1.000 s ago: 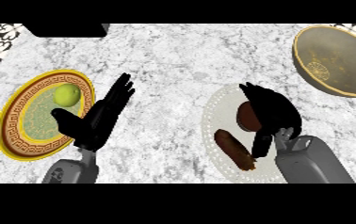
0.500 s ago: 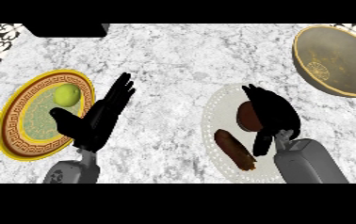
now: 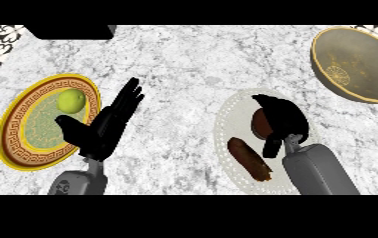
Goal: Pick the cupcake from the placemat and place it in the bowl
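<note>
where the grey-veined marble counter (image 3: 184, 67) lies bare between the pale round lace placemat (image 3: 225, 127) and the gold-rimmed brass bowl (image 3: 347, 64) at the upper right edge, room stays open. the right hand (image 3: 284, 119) curls over the dark brown cupcake (image 3: 260, 123) on the placemat, a long brown pastry (image 3: 249, 158) just beside. the left hand (image 3: 107, 122) rests open, fingers straight, overlapping an ornate gold-and-orange plate (image 3: 29, 132) bearing a green lime (image 3: 71, 101).
</note>
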